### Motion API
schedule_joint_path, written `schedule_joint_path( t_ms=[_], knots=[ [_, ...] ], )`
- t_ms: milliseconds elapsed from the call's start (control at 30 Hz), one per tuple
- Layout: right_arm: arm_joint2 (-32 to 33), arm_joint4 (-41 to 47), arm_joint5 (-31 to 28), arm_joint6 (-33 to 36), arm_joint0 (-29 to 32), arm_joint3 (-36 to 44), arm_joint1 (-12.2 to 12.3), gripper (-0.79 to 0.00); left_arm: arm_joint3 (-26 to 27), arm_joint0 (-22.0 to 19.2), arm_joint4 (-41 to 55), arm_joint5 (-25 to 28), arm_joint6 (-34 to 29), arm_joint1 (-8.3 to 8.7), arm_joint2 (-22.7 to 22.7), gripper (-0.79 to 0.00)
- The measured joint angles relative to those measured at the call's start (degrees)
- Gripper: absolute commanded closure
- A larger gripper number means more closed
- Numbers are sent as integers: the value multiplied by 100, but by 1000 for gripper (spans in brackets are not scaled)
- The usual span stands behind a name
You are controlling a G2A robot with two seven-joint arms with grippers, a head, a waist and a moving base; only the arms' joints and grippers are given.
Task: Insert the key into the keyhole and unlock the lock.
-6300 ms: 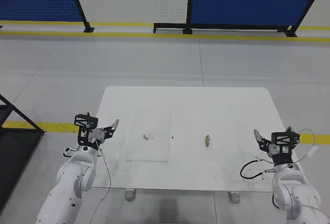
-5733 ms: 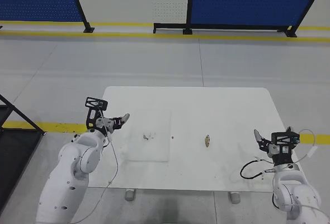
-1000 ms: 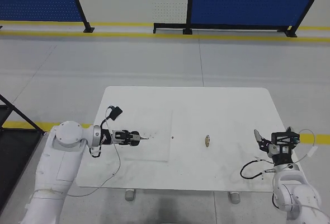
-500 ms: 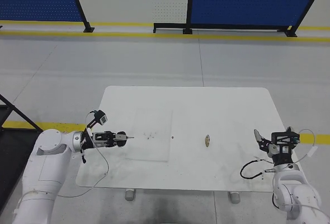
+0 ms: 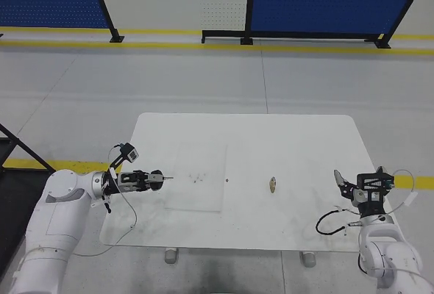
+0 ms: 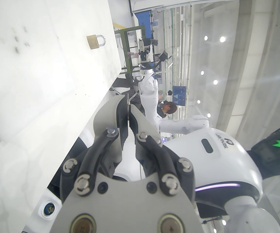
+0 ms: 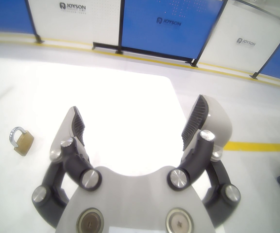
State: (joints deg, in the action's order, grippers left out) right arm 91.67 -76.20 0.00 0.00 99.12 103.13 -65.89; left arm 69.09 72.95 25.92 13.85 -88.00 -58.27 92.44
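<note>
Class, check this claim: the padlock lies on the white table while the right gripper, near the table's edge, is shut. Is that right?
No: the right gripper is wide open, as the right wrist view shows. The padlock does lie on the white table, with the gripper near its edge.

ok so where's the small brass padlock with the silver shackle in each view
Top view: the small brass padlock lies on the white table, right of its centre.
Left wrist view: the padlock lies far ahead of the left gripper.
Right wrist view: the padlock lies flat beside the open right gripper.
Shared landmark: the white table under it, in all three.
</note>
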Motion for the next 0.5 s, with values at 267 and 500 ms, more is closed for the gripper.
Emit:
schedule_joint_path(
  t_ms=[267, 500],
  knots=[
    [-292, -20, -583, 293, 42, 90, -3, -785, 0, 0, 0, 0, 0, 0, 0, 0],
    [-825, -74, -881, 1074, 51, 402, -38, -785, 0, 0, 0, 0, 0, 0, 0, 0]
  ],
)
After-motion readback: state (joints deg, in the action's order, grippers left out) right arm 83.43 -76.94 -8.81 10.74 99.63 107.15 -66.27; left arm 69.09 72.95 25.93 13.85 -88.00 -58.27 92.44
